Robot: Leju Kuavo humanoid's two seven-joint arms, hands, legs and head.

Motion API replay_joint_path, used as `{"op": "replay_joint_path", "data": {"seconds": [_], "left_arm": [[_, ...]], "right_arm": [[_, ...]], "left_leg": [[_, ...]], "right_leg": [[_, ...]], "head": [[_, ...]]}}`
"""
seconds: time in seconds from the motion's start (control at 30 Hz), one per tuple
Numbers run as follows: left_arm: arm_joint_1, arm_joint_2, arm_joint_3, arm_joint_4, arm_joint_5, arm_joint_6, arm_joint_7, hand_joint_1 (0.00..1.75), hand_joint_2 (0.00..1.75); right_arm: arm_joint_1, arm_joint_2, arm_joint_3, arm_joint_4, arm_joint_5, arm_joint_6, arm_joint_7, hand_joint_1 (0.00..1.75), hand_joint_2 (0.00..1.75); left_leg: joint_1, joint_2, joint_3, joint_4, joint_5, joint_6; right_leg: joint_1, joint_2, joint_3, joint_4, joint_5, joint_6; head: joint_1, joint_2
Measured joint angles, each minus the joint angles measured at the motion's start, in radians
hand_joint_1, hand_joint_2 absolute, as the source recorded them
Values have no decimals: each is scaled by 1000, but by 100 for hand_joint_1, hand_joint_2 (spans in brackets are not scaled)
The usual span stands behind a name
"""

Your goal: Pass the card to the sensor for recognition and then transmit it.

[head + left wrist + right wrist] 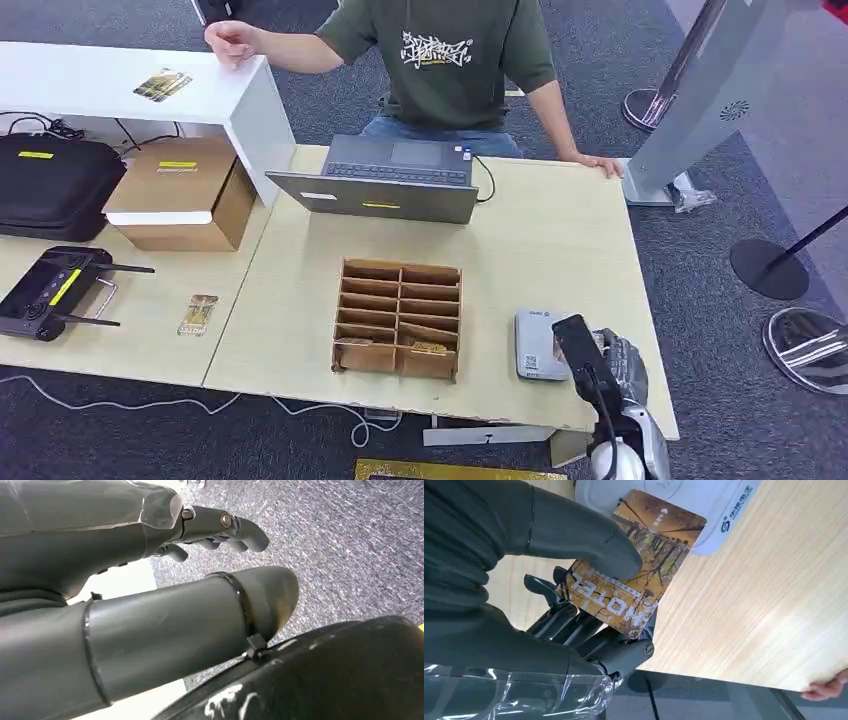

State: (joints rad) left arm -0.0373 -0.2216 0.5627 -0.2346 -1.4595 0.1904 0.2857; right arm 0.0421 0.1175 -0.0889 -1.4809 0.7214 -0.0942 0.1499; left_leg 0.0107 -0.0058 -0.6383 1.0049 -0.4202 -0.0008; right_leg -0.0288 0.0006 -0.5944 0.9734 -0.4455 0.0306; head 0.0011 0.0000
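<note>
Right hand (pixel 574 630): grey ribbed cover, thick grey thumb, darker fingers with exposed screws; clear plastic film over the wrist; left hand (pixel 165 580): grey thumb banded by black cable tie.

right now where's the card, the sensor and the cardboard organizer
card (pixel 644 575), right wrist view, on its printed face beyond the thumb
sensor (pixel 535 345), head view, on its pale top, left of the right robot hand
cardboard organizer (pixel 399 318), head view, on its central divider

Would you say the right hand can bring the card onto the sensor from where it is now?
Probably yes. The right hand pinches the card with its far end already over the sensor, and nothing lies between them on the table.
</note>
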Motion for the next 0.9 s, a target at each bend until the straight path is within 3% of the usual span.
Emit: {"op": "replay_joint_path", "data": {"seconds": [0.9], "left_arm": [[15,0,22,0,-39,19,3,0,0]], "right_arm": [[-77,2,0,155,-20,18,48,175,175]], "left_leg": [[0,0,3,0,0,0]], "right_leg": [[0,0,2,0,0,0]], "head": [[0,0]]}}
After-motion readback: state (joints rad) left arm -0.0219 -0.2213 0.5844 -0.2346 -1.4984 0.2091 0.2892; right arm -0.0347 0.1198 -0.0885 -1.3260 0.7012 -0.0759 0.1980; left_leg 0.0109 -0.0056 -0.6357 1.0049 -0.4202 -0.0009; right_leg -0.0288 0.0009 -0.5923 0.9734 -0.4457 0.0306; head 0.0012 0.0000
